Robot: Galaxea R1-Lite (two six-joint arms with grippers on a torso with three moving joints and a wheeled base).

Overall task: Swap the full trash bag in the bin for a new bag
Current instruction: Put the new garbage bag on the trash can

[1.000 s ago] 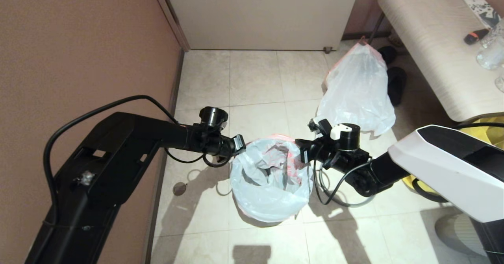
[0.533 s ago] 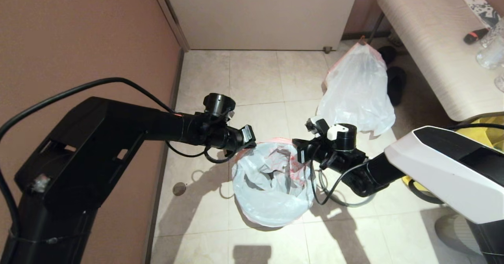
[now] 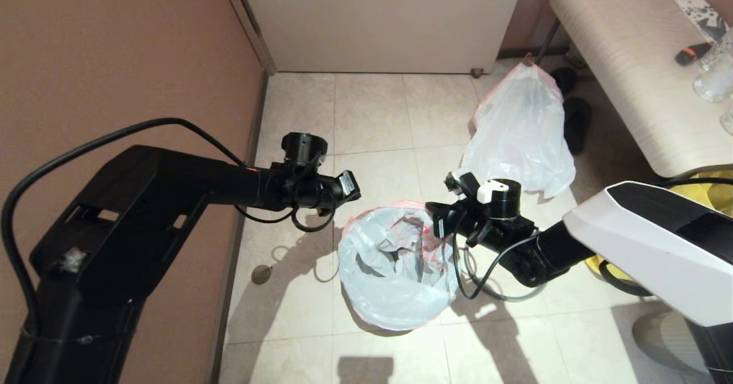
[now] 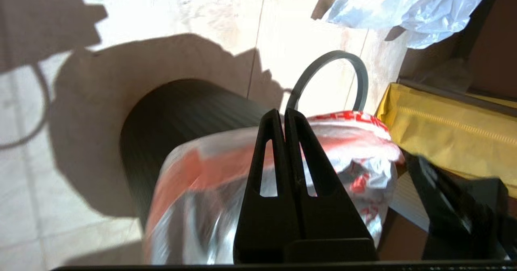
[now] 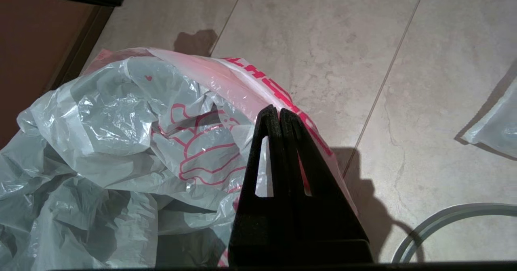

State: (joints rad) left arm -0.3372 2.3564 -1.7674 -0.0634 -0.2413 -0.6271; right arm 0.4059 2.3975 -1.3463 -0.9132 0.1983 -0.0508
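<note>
Thin, crinkled, glossy plastic forms the new bag (image 3: 395,269) over the bin (image 4: 181,113) of ribbed matt black plastic, on smooth stone-look floor tiles (image 3: 372,112).

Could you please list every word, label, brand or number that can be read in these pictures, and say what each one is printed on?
No text reads clearly enough to quote.
New bag: red block lettering along its hem band, seen edge-on and stretched, not readable; below it a red line drawing, not words.
Paper on the bench: a black and white pattern, too small to read.
Full trash bag: no print visible.
Bin: plain black wall, no label visible.
</note>
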